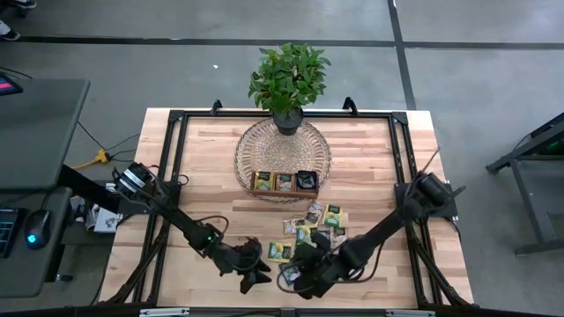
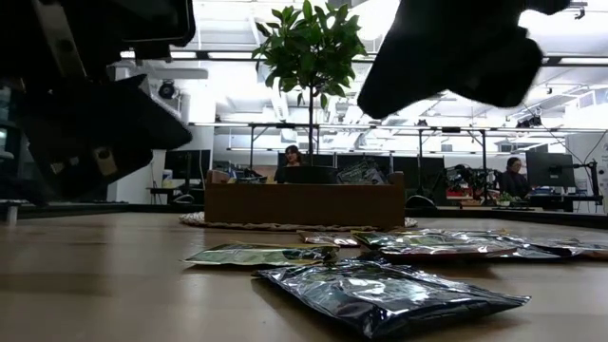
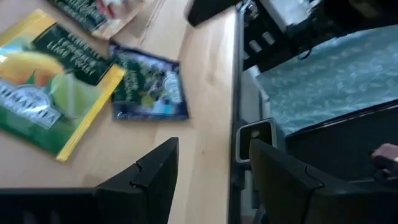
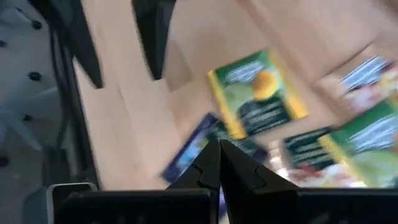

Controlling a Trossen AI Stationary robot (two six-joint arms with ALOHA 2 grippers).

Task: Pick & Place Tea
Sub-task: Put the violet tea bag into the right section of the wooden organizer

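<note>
Several flat tea sachets lie loose on the wooden table near its front edge. Among them are a yellow-green one and a dark blue one, both flat on the wood. My left gripper hovers open beside them, with bare table between its fingers. My right gripper is shut and empty, its tips above the blue sachet. In the low view both hands hang clear of the tabletop.
A brown wooden tray with sachets in its three compartments stands on a round woven mat at the far middle, with a potted plant behind it. More sachets lie between tray and grippers. A black frame rims the table.
</note>
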